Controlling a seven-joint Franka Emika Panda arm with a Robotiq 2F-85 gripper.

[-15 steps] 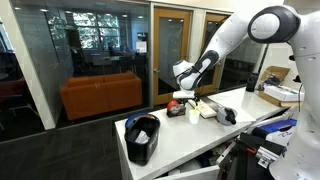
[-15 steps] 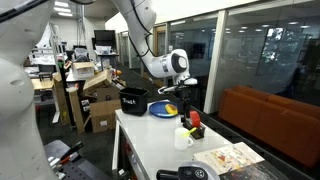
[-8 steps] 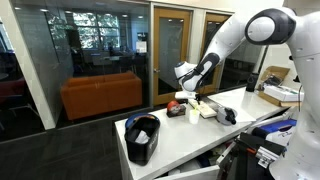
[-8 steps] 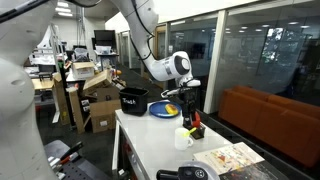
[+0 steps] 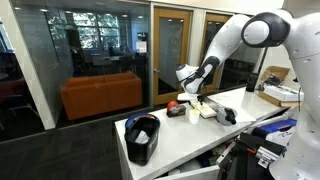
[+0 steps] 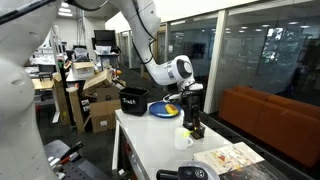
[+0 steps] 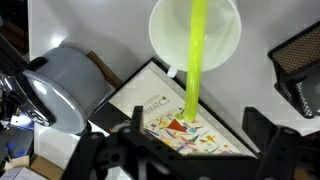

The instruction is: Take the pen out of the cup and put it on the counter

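My claw [image 7: 198, 130] is spread wide. Its two dark fingers [image 7: 133, 142] stand well apart at the bottom of the wrist view and grip nothing. Between them shows the near end of the pen [image 7: 193, 60], a thin yellow-green stick, touching neither finger. The pen runs up from there into the cup [image 7: 225, 40], a pale round cup seen from above, so the pen is in the cup and not on the table [image 7: 100, 25].

Just under my claw lies a printed sheet [image 7: 165, 118] with coloured pictures, flat on the white table and reaching up close to the cup. Beside the sheet stands a grey cylinder [image 7: 55, 90]. On the opposite side is a black mesh holder [image 7: 300, 55].

In an exterior view my white arm [image 5: 225, 40] bends down over the far part of the table, and a black bin [image 5: 143, 138] sits at the near end. In an exterior view a blue plate [image 6: 163, 109] lies beyond my claw.
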